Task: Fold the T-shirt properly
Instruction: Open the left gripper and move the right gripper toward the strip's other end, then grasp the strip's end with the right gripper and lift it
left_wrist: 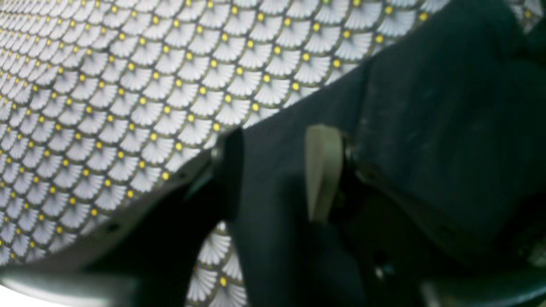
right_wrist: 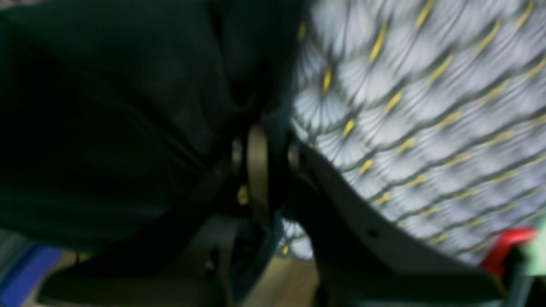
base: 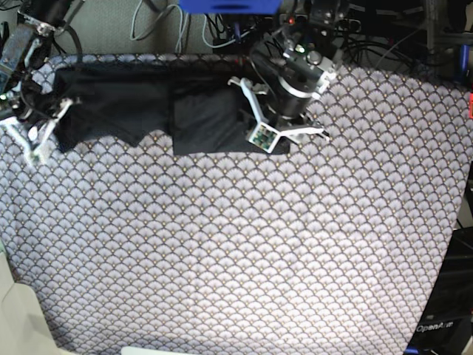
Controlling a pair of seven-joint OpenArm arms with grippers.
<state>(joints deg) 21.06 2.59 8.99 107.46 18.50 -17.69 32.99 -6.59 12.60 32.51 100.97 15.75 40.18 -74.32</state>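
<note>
Base view: you see the tablecloth (base: 244, 251) with the T-shirt (base: 148, 103) along its far edge. Your left gripper (left_wrist: 273, 170) has dark cloth below its empty, part-open jaws. Your right gripper (right_wrist: 273, 157) pinches the shirt's other end.

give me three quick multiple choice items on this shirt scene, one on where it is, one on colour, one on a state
1. Where on the tablecloth does the T-shirt lie?
A. along the far edge
B. in the middle
C. at the near edge

2. What colour are the dots in the tablecloth's fan pattern?
A. red
B. yellow
C. blue

3. What is between the left end effector fingers?
A. nothing
B. a fold of tablecloth
C. black T-shirt cloth

Answers:
1 A, the base view shows the shirt stretched along the top edge, below the cables.
2 B, the left wrist view shows a yellow dot at each fan's base.
3 A, the left wrist view shows dark fabric only below the two fingers.
</note>
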